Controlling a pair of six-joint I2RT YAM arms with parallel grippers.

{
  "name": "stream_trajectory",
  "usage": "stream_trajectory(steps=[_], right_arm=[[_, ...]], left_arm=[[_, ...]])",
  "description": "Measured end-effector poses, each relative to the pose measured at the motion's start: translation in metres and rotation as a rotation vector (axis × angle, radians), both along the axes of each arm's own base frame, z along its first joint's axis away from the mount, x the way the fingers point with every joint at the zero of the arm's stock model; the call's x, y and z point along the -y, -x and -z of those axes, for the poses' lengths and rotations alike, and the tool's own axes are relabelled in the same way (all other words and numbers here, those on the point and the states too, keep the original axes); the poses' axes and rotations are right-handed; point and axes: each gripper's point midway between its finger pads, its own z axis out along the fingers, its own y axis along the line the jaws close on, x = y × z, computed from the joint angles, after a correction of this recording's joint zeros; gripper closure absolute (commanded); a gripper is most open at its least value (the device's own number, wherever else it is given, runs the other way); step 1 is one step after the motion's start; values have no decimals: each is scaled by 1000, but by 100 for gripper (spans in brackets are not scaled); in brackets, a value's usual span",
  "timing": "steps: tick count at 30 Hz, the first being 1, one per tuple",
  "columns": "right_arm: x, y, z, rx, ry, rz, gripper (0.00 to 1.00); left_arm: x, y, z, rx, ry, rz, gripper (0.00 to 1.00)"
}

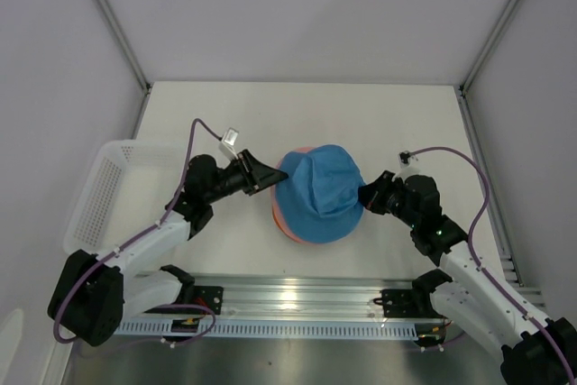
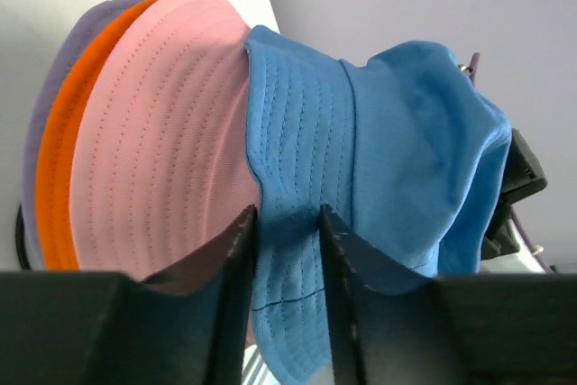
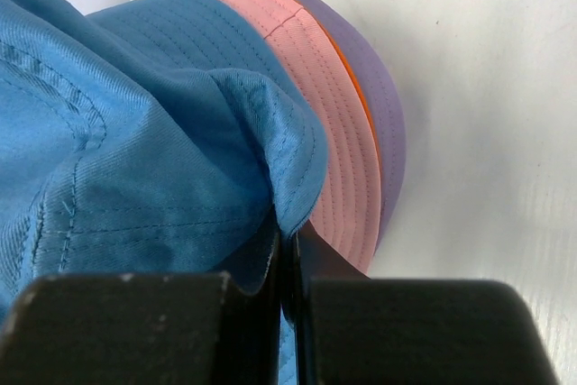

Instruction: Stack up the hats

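Right gripper (image 3: 287, 233) shut tight, pinching brim of blue hat (image 1: 320, 191). Left gripper (image 2: 288, 215) at other side, jaws apart, blue brim between them, looks loose. Blue hat on top of pile, mid table (image 1: 406, 114). Under it pink hat (image 2: 162, 132), orange hat (image 2: 68, 142), purple hat (image 2: 41, 96) at bottom. Hats soft, floppy, light; likely to sag and fold. Best hold: brim edge, both sides.

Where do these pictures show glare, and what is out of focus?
Top external view: glare on the metal rail. Left wrist view: left claw dark, soft; pink hat stitching sharp. Right wrist view: right claw dark, blurred; blue hat seams sharp.
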Motion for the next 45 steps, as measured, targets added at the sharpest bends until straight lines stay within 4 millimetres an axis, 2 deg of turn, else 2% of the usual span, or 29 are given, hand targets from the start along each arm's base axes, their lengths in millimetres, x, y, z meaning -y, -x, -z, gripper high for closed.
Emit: stream_trajectory(steps=[1, 3, 8, 11, 14, 17, 19, 30, 38, 41, 43, 44, 45], right_arm=[[0, 0, 0, -2, 1, 0, 100], [0, 0, 1, -3, 1, 0, 100], [0, 0, 1, -6, 3, 1, 100], [0, 1, 1, -7, 4, 1, 100], [-1, 1, 1, -11, -1, -3, 95], [-3, 1, 4, -19, -2, -9, 95], [-5, 0, 6, -28, -4, -15, 100], [-13, -9, 15, -49, -7, -27, 100], [-17, -14, 21, -55, -5, -33, 100], [-17, -14, 21, -55, -4, -33, 88], [-17, -13, 23, -58, 2, -35, 72], [-16, -12, 23, -62, 14, -37, 68], [-15, -11, 24, -69, 22, -38, 59]], left_arm=[[0, 0, 0, 1, 1, 1, 84], [0, 0, 1, -3, 3, -1, 99], [-5, 0, 4, -25, -6, -31, 99], [-15, -1, 10, -59, -47, -96, 99], [-27, 0, 19, -96, -106, -162, 99], [-33, -2, 26, -130, -162, -189, 99], [-33, -4, 30, -155, -194, -197, 99], [-33, -13, 53, -199, -301, -235, 99], [-34, -10, 65, -170, -306, -258, 99], [-34, -10, 66, -151, -299, -263, 99], [-34, -9, 66, -135, -297, -260, 96], [-35, -8, 64, -115, -299, -254, 90], [-36, -7, 63, -97, -306, -247, 75]])
